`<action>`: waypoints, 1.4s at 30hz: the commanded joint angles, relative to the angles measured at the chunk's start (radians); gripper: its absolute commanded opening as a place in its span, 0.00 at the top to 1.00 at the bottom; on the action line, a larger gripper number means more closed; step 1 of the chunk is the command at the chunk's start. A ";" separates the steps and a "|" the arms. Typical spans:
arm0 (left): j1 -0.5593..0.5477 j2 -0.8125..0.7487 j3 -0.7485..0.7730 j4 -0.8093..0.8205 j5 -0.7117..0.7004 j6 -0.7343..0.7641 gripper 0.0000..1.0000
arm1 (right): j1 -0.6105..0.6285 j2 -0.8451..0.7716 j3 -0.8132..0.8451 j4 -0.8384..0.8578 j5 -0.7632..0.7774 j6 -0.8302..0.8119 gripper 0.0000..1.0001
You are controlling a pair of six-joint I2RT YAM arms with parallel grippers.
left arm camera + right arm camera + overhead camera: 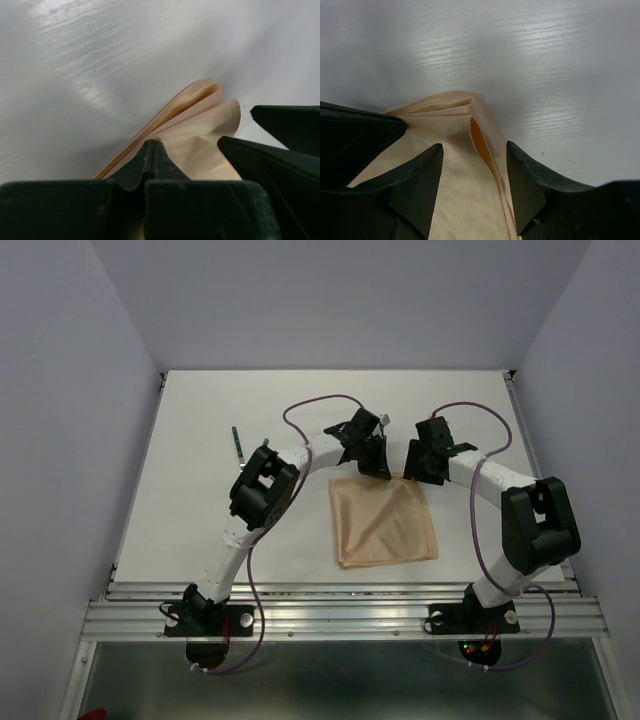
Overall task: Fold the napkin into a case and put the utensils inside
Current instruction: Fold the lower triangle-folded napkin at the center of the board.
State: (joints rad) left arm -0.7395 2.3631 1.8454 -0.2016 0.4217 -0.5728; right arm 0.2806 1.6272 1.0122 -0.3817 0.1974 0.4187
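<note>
A peach-tan satin napkin (385, 525) is laid folded into a rough square on the white table (200, 510), between the arms. Its far edge is pinched by the left gripper (151, 150), fingers pressed together on the cloth. The right gripper (474, 150) is spread wide at the layered far-right corner, with nothing grasped. A slim dark-green-handled utensil (237, 443) is seen well apart, far left.

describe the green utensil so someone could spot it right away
On the white table, look left of the peach napkin, past the left arm. The utensil lies there, toward the far side. It is the more visible of two thin, dark green sticks; nothing touches it.
</note>
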 commanded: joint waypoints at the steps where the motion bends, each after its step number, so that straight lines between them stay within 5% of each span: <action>1: 0.002 0.034 0.083 -0.032 -0.017 0.027 1.00 | -0.008 0.013 0.032 0.027 -0.021 -0.040 0.41; 21: 0.005 0.042 0.063 -0.025 0.023 0.040 1.00 | -0.057 0.118 0.016 0.133 -0.067 -0.090 0.44; 24: 0.005 0.042 0.054 -0.022 0.026 0.040 1.00 | -0.057 0.117 0.009 0.141 -0.079 -0.092 0.50; 27: 0.005 0.041 0.044 -0.013 0.029 0.039 1.00 | -0.057 0.102 -0.003 0.158 -0.108 -0.078 0.72; 28: 0.005 0.039 0.038 -0.009 0.031 0.036 1.00 | -0.057 0.074 -0.015 0.193 -0.111 -0.061 0.86; 30: 0.003 0.039 0.037 -0.007 0.031 0.034 1.00 | -0.057 0.050 -0.049 0.219 -0.139 -0.055 0.95; 42: 0.003 0.039 0.023 -0.007 0.031 0.036 1.00 | -0.057 -0.093 -0.118 0.274 -0.179 0.032 0.99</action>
State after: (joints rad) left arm -0.7376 2.4023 1.8854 -0.1970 0.4545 -0.5583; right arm 0.2291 1.5906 0.8989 -0.1719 0.0471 0.4168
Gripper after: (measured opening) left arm 0.025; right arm 0.037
